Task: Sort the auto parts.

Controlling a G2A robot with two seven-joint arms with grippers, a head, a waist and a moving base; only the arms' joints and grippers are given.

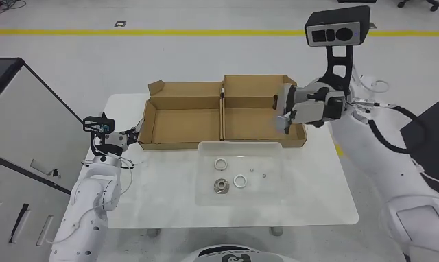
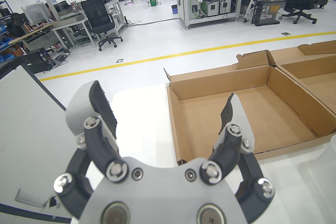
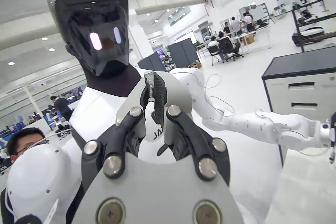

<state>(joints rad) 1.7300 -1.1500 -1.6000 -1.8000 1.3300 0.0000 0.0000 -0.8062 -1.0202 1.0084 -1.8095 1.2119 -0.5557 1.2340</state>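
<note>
holding a bolt (image 3: 150, 87), your right gripper (image 3: 152, 93) has its fingers clamped on the threaded shank. the part lies along the pads, which prob. keeps it from rolling out. in the top view that gripper (image 1: 283, 119) hangs over the right end of the right box (image 1: 250, 121), above the floor and not down in it. i'd guess that box is the bin for bolts, but the bolt is still held up high, not at the drop yet. you'd want it lower before letting go, or the bolt could bounce over the wall.

other parts wait in the clear tray (image 1: 269, 192) just in front of the boxes: two white rings (image 1: 221, 164) (image 1: 241, 181), a metal nut (image 1: 221, 186) & a couple of bits too small to tell.

left gripper (image 2: 164, 93) sits by the table's left edge, just beside the left box (image 2: 288, 93). its fingers are wide apart w/ nothing betw them, likely parked out of the way & set for its own pick.
</note>
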